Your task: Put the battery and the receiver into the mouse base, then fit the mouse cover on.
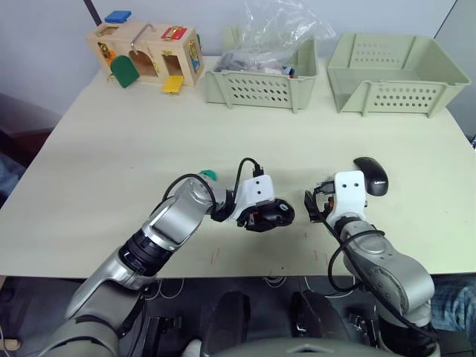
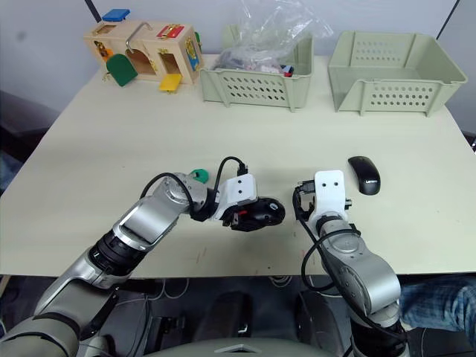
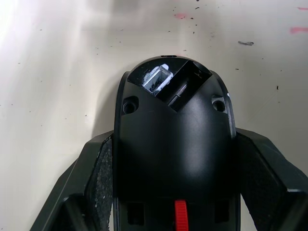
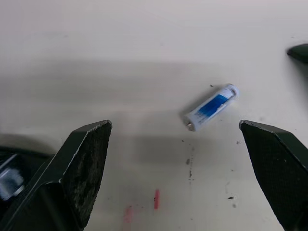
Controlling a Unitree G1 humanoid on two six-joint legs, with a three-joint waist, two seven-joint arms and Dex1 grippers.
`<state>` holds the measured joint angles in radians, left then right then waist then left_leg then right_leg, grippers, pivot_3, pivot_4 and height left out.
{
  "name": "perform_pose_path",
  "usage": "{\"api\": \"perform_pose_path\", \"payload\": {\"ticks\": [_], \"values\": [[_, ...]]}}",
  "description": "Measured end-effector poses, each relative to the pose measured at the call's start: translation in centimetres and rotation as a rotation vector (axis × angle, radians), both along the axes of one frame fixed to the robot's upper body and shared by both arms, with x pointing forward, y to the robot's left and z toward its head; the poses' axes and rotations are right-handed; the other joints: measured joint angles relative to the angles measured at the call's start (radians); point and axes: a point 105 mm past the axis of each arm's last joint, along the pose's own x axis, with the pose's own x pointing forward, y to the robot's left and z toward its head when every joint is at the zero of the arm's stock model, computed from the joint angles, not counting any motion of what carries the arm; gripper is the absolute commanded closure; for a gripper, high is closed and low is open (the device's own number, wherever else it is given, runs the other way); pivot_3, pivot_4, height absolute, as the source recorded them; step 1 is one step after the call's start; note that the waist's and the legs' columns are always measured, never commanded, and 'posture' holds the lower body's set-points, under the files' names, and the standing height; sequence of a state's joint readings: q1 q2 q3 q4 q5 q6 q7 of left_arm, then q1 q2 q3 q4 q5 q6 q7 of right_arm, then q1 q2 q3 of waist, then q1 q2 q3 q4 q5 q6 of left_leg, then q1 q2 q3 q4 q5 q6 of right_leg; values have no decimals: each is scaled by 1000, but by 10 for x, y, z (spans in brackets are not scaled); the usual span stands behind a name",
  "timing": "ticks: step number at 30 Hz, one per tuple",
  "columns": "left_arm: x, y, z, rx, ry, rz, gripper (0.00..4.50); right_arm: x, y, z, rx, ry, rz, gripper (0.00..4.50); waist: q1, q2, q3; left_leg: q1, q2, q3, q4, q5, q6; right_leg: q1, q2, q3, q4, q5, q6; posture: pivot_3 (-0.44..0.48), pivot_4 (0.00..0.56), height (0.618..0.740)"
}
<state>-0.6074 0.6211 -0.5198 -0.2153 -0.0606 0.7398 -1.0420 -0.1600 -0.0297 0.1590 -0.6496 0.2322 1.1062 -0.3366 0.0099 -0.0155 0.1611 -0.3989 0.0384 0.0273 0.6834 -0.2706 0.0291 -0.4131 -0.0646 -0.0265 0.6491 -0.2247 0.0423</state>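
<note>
My left gripper (image 1: 262, 216) is shut on the mouse base (image 3: 168, 144), holding it just above the table near the front edge. The base's inside faces the wrist camera, with a red part (image 3: 179, 214) low down. A silvery receiver (image 3: 156, 79) sits in a slot next to an empty black compartment (image 3: 188, 81). My right gripper (image 4: 174, 126) hangs open over the table to the right of the base. The white and blue battery (image 4: 211, 107) lies flat on the table between its fingers, touching neither. The glossy black mouse cover (image 1: 370, 175) rests on the table further right.
Two pale green baskets stand at the back, one (image 1: 262, 82) holding a clear plastic bag and the other (image 1: 394, 74) empty. A wooden toy box (image 1: 145, 52) sits at the back left. A small green object (image 1: 209, 176) lies by my left arm.
</note>
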Motion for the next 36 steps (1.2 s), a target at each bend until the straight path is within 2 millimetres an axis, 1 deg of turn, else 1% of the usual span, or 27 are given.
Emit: {"api": "perform_pose_path", "payload": {"ticks": [2, 6, 11, 14, 18, 20, 22, 23, 24, 25, 26, 27, 29, 30, 33, 36], "values": [[0, 0, 0, 0, -2, 1, 1574, 7, 1, -4, -4, 14, -41, 0, -1, 0, 0, 0, 0, -1, 0, 0, 0, 0, 0, -1, 1, 0, 0, 0, 150, 740], [-1, 1, 0, 2, -2, -1, 1574, 11, -5, -13, -19, 35, -94, 0, -2, 0, 0, 0, 0, 0, 0, 0, 0, 0, 0, 0, 1, 0, 0, 0, 150, 740], [-1, 3, 0, 8, 0, 8, 1574, 19, -4, -15, -13, 31, -126, 0, -14, 0, 0, 0, 0, -1, 0, 0, 0, 0, 0, -1, 2, 0, 0, 0, 150, 740], [-2, 4, 0, 7, -1, 10, 1574, 26, -9, -20, -29, 34, -156, 0, -18, 0, 0, 0, 0, -1, 0, 0, 0, 0, 0, 0, 2, 0, 0, 0, 150, 740], [-2, 4, 0, 7, -2, 10, 1574, 28, -12, -20, -39, 24, -174, 0, -20, 0, 0, 0, 0, -1, -1, 0, 0, 0, 0, 0, 2, 0, 0, 0, 150, 740], [-2, 4, 0, 8, -4, 11, 1574, 29, -14, -21, -42, 15, -189, 570, -20, 0, 0, 0, 0, -1, -1, 0, 0, 0, 0, 0, 2, 0, 0, 0, 150, 740], [-2, 4, 0, 8, -6, 11, 1574, 30, -16, -22, -41, 11, -195, 1310, -21, 0, 0, 0, 0, -1, -1, 0, 0, 0, 0, 0, 2, 0, 0, 0, 150, 740], [-2, 5, 0, 8, -6, 11, 1574, 30, -16, -22, -41, 10, -197, 1829, -21, 0, 0, 0, 0, -1, -1, 0, 0, 0, 0, 0, 2, 0, 0, 0, 150, 740], [-2, 4, 0, 8, -6, 11, 1574, 30, -16, -23, -41, 10, -196, 2006, -21, 0, 0, 0, 0, -1, -1, 0, 0, 0, 0, 0, 2, 0, 0, 0, 150, 740], [-2, 4, 0, 8, -6, 11, 1574, 30, -16, -23, -40, 10, -194, 2504, -21, 0, 0, 0, 0, -1, -1, 0, 0, 0, 0, 0, 2, 0, 0, 0, 150, 740], [-2, 4, 0, 8, -7, 11, 1574, 30, -16, -23, -40, 11, -192, 2837, -21, 0, 0, 0, 0, -1, -1, 0, 0, 0, 0, 0, 2, 0, 0, 0, 150, 740], [-2, 4, 0, 7, -6, 11, 1574, 29, -16, -24, -38, 12, -188, 3291, -20, 0, 0, 0, 0, -1, -1, 0, 0, 0, 0, 0, 2, 0, 0, 0, 150, 740], [-2, 4, 0, 7, -6, 11, 1574, 26, -16, -25, -33, 11, -183, 4288, -20, 0, 0, 0, 0, -1, -1, 0, 0, 0, 0, 0, 1, 0, 0, 0, 150, 740], [-2, 4, 0, 7, -7, 11, 1574, 25, -17, -25, -31, 10, -177, 4391, -20, 0, 0, 0, 0, -1, -1, 0, 0, 0, 0, 0, 1, 0, 0, 0, 150, 740], [-2, 4, 0, 7, -7, 12, 1574, 21, -19, -25, -27, 7, -160, 4391, -20, 0, 0, 0, 0, -1, -1, 0, 0, 0, 0, 0, 1, -1, 0, 0, 150, 740], [-2, 4, 0, 6, -7, 13, 1574, 16, -25, -26, -38, 7, -116, 4391, -20, 0, 0, 0, 0, -1, -1, 0, 0, 0, 0, 0, 1, -1, 1, 0, 150, 740]]}}
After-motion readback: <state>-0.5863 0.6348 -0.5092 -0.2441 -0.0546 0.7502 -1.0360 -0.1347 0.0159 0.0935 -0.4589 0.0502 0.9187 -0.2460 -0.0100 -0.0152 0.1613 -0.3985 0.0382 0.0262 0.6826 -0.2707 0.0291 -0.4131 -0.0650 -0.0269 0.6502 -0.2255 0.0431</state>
